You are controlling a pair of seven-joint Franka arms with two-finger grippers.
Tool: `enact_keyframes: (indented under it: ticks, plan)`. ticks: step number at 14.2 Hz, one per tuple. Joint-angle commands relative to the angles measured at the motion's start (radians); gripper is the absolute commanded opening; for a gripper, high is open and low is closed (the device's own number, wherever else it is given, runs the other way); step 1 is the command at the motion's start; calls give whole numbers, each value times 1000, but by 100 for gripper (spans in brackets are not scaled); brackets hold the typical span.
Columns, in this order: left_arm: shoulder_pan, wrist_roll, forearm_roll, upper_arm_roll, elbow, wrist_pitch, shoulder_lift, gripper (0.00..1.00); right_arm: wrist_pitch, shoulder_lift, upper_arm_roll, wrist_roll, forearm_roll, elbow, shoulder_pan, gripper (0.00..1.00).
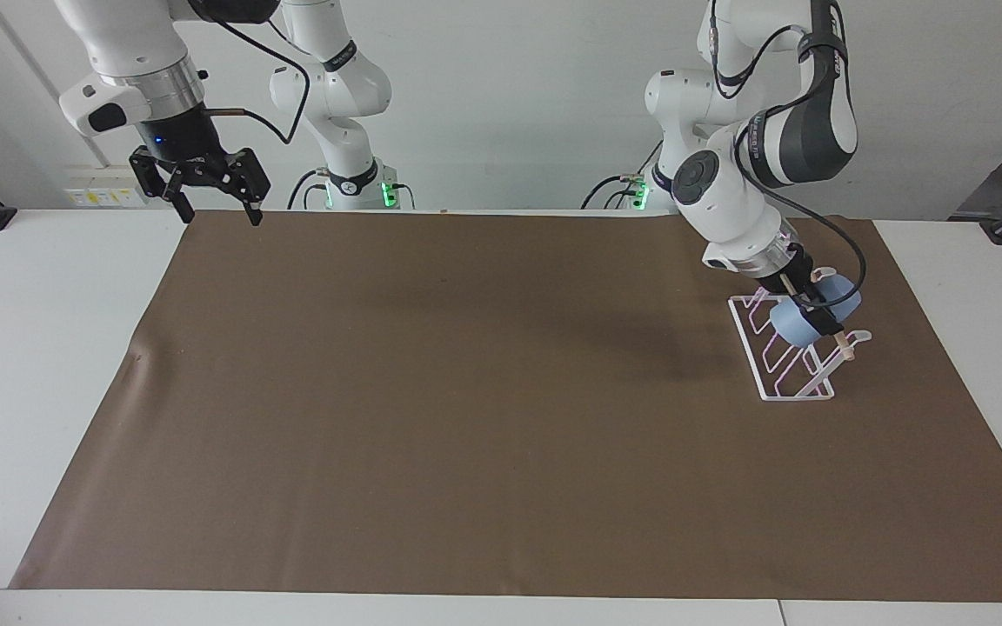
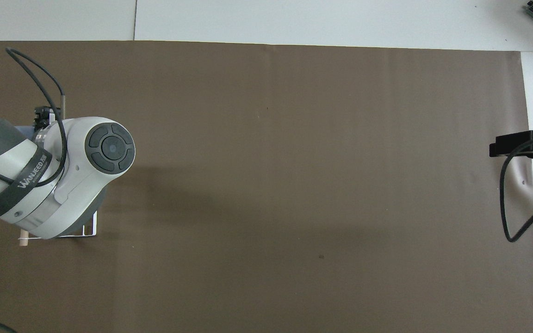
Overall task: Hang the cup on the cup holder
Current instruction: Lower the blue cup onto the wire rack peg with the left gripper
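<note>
The light-blue cup is tilted on its side, low over the slanted loops of the white wire cup holder, which stands toward the left arm's end of the table. My left gripper is shut on the cup, right beside the wooden dowel. I cannot tell whether the cup rests on a loop. In the overhead view the left arm hides the cup, and only a corner of the cup holder shows. My right gripper is open and empty, raised over the mat's edge at the right arm's end of the table, and shows in the overhead view.
A brown mat covers most of the white table. The left arm's cable loops close above the cup holder.
</note>
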Motion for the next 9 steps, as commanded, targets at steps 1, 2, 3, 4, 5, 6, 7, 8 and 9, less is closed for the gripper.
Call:
enact_keyframes:
  ticks: [1,2,3,4,5,6,7,8,9]
  plan:
    - [26,37,45,-5,-58,66,-41,0,-27,14,-10,-10,-24,24,15,100]
    - [48,35,51,-5,-92,99,-51,0,-33,13,-10,-7,-27,18,18,100]
    - [65,35,60,-5,-103,125,-56,0,-33,7,-9,10,-27,6,18,100]
    - [75,35,71,-5,-112,137,-58,0,-29,5,-6,31,-27,-1,18,100]
    - [74,34,71,-5,-121,142,-59,0,-29,2,-4,33,-27,-5,20,100]
    - [77,32,71,-5,-126,145,-58,0,-30,2,-4,31,-27,-5,18,100]
    - [77,30,71,-5,-131,152,-58,0,-30,2,-4,25,-27,-7,16,100]
    - [77,30,71,-5,-141,162,-59,0,-33,0,-4,24,-29,-10,13,100]
    - [77,27,71,-5,-143,163,-59,0,-33,-10,-4,24,-29,-28,10,100]
